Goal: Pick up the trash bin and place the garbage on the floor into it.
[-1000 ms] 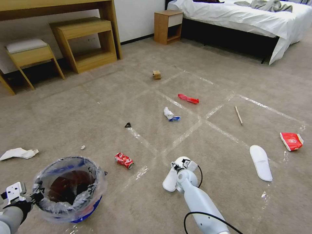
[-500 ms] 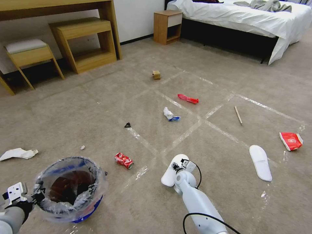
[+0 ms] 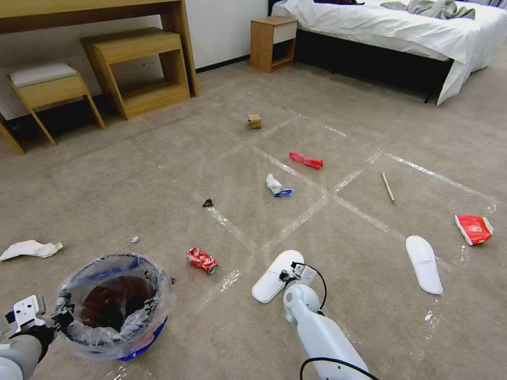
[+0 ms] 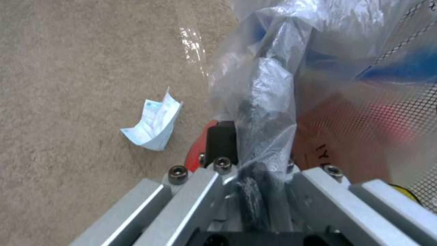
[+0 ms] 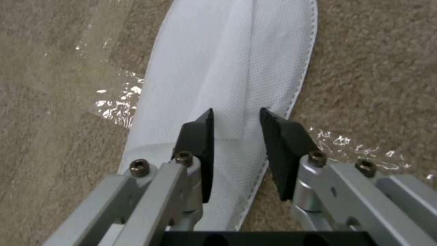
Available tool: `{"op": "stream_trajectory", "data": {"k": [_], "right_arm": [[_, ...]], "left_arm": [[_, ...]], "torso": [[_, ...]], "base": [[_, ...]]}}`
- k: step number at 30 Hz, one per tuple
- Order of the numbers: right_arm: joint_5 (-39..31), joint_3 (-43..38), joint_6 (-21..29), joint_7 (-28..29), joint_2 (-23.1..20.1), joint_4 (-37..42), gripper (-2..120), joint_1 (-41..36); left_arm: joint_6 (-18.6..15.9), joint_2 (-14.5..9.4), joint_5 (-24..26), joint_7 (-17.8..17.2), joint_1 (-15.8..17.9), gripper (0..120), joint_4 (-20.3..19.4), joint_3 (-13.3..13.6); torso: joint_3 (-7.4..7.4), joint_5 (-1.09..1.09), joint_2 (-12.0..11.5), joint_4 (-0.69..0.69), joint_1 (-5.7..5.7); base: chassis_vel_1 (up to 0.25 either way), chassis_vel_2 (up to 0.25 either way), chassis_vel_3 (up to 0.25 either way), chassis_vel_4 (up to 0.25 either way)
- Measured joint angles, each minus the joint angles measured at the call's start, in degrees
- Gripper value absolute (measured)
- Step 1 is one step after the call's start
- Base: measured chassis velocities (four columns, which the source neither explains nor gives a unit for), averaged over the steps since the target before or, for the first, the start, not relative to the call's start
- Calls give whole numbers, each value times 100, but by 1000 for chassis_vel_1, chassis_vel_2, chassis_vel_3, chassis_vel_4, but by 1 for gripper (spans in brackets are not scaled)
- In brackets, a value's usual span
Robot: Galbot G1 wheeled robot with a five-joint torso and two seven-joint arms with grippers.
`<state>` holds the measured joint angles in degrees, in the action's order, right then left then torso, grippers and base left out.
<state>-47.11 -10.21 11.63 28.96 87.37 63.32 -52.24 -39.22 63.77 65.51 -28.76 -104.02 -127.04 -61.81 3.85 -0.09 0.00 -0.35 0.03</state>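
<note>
The trash bin [image 3: 150, 338], blue and red with a clear bag liner, hangs low at my near left. My left gripper [image 3: 57, 318] is shut on its rim; up close the gripper [image 4: 255, 145] pinches the bag and the bin wall [image 4: 364, 119]. My right gripper [image 3: 289, 274] is down on a white slipper [image 3: 268, 281]. In the right wrist view its fingertips [image 5: 236, 136] are still apart over that slipper [image 5: 227, 68]. On the carpet lie a second slipper [image 3: 423, 264], a crushed red can [image 3: 201, 260], red wrappers [image 3: 306, 160] [image 3: 473, 229], crumpled paper [image 3: 274, 184], a tan box [image 3: 255, 121], a black scrap [image 3: 207, 202] and a stick [image 3: 388, 187].
A white tissue [image 3: 30, 248] lies at the far left, and a small paper slip [image 4: 155, 121] lies beside the bin. A wooden desk, shelf unit [image 3: 140, 68] and stool [image 3: 47, 87] line the back left. A nightstand [image 3: 273, 42] and a bed [image 3: 401, 31] stand behind.
The right gripper has drawn back toward me a little, and the slipper under it has swung out to the left, now lying slanted. The left gripper and bin have barely moved.
</note>
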Motion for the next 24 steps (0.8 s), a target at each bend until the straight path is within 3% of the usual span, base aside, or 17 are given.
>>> {"op": "stream_trajectory", "data": {"k": [5,19,24], "right_arm": [[4,20,-1,-6,25,-17,26,9],[26,101,-9,-50,149,-248,72,180],[48,111,-42,-60,266,-400,95,286]], "left_arm": [[16,19,-43,37,-24,1,-5,15],[57,43,-101,53,-7,1,14,87],[85,59,-122,57,-6,1,35,99]], "torso": [[0,0,0,0,0],[0,0,0,0,0],[0,1,0,-1,0]], "base": [[0,0,0,0],[0,0,0,0],[0,0,0,0]]}}
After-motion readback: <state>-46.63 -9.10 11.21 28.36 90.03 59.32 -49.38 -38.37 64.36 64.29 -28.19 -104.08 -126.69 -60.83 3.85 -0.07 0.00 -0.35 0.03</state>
